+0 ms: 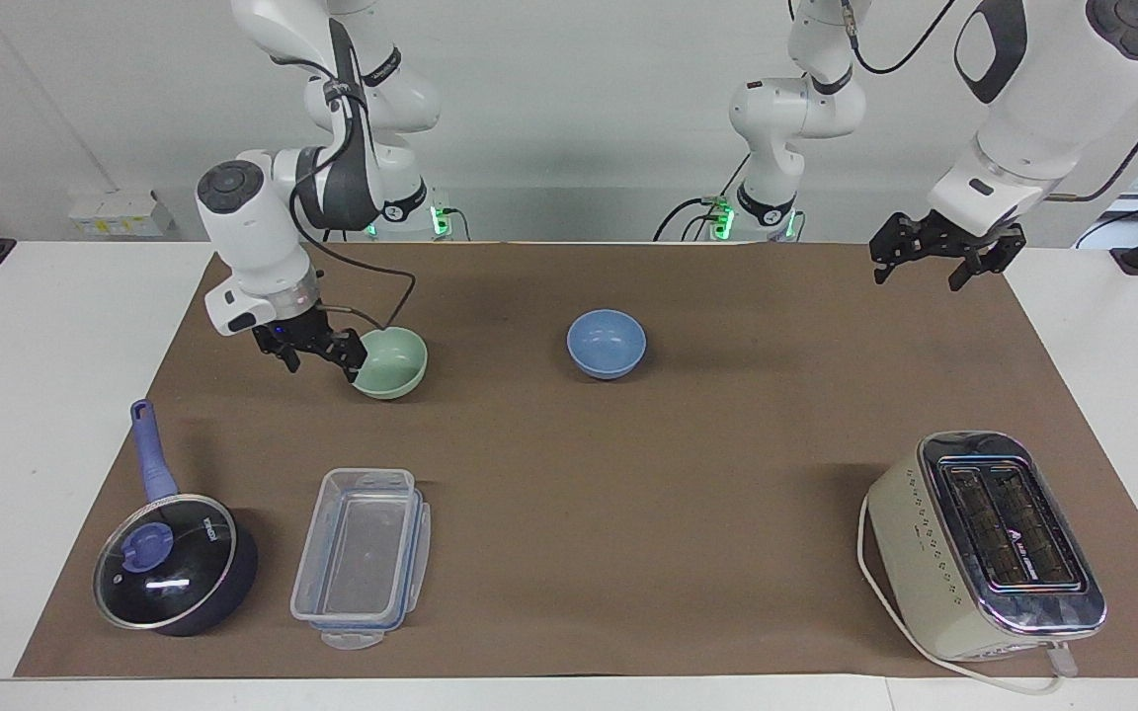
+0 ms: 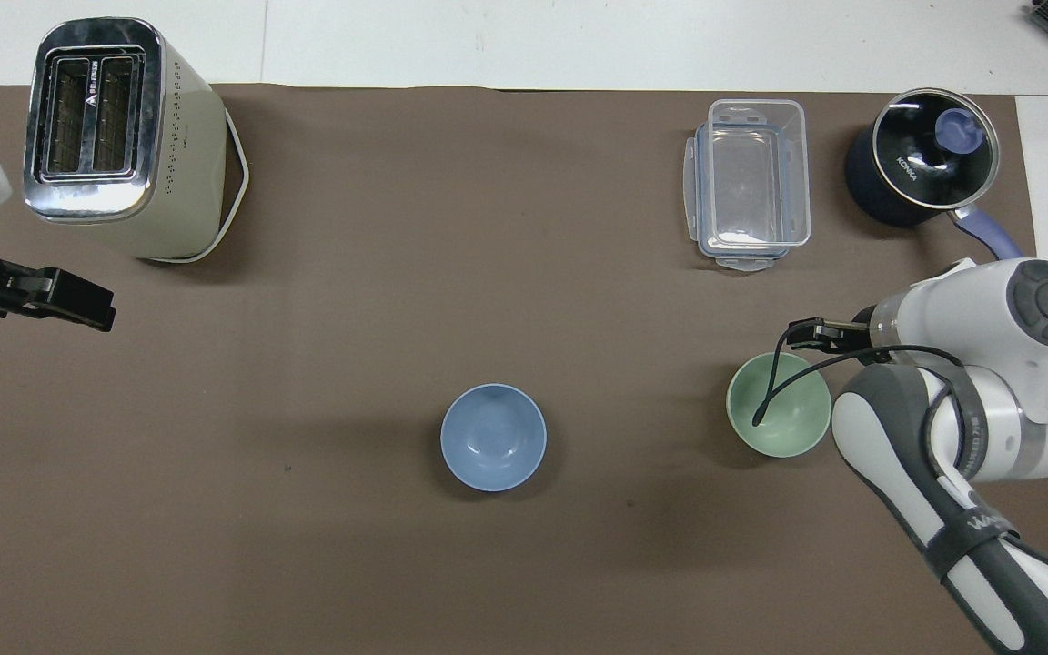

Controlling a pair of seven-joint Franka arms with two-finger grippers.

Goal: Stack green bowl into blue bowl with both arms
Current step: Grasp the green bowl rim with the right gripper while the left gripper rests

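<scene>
The pale green bowl [image 1: 393, 361] [image 2: 779, 405] sits upright on the brown mat toward the right arm's end of the table. The blue bowl [image 1: 607, 343] [image 2: 493, 438] stands beside it near the middle, apart from it. My right gripper [image 1: 322, 361] [image 2: 806, 333] hangs low and open right beside the green bowl, one finger [image 1: 350, 369] at its rim; contact cannot be told. My left gripper [image 1: 917, 275] [image 2: 92, 305] is open and empty, raised over the mat's edge at the left arm's end, well away from both bowls.
A cream and chrome toaster [image 1: 984, 543] [image 2: 115, 136] stands farther out at the left arm's end. A clear plastic container [image 1: 362, 553] [image 2: 750, 182] and a dark pot with a glass lid [image 1: 169, 568] [image 2: 920, 159] lie farther from the robots than the green bowl.
</scene>
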